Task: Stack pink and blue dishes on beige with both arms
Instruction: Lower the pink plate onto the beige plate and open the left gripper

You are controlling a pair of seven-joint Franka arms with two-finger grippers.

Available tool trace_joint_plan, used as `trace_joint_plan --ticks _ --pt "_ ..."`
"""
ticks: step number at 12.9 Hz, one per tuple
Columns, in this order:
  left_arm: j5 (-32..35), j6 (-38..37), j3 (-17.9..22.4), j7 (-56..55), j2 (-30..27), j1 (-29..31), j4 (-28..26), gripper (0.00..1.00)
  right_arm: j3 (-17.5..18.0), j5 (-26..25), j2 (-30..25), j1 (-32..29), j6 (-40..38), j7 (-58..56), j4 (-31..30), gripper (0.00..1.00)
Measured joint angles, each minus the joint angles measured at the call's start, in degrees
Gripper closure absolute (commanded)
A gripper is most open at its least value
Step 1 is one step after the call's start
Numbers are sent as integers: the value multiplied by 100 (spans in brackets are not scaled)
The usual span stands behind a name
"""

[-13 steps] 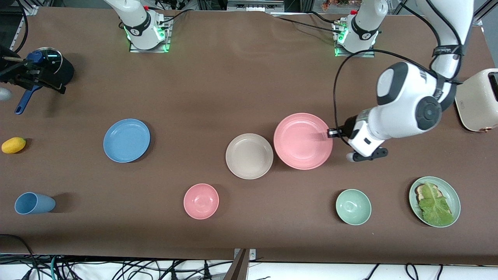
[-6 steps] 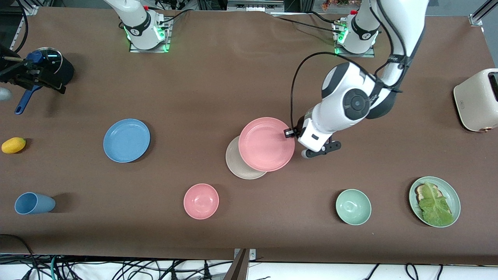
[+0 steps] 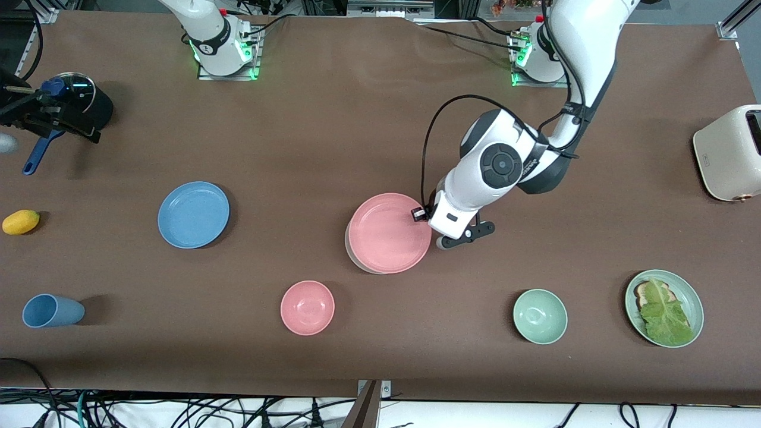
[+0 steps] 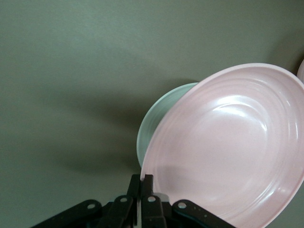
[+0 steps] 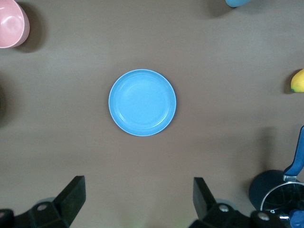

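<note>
A salmon pink plate (image 3: 389, 233) hangs tilted just over the beige plate (image 3: 348, 244), covering nearly all of it; only a thin edge of the beige plate shows. My left gripper (image 3: 419, 214) is shut on the pink plate's rim at the side toward the left arm's end. In the left wrist view the left gripper (image 4: 145, 183) pinches the pink plate (image 4: 228, 142), with the beige plate (image 4: 154, 123) showing under it. The sky blue plate (image 3: 194, 214) lies flat toward the right arm's end. High above the blue plate (image 5: 142, 102) my right gripper (image 5: 138, 192) is open and holds nothing.
A pink bowl (image 3: 307, 307), a green bowl (image 3: 540, 316) and a green plate with lettuce (image 3: 689, 297) lie nearer the front camera. A blue cup (image 3: 52, 310), a yellow fruit (image 3: 21, 222) and a black pot (image 3: 80, 107) sit at the right arm's end, a toaster (image 3: 728, 153) at the left arm's end.
My left arm has carried the pink plate from beside the beige plate toward the right arm's end until it covers the beige plate. The blue plate has not moved.
</note>
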Motion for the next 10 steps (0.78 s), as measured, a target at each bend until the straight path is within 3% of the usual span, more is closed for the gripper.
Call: trace_joint_plan --ticks 4,10 --pt "744 436 1 -489 363 -138 -1 100 0 0 0 0 -5 0 0 0" --pt "810 836 1 -540 497 -237 -236 100 2 0 0 0 -6 1 0 0"
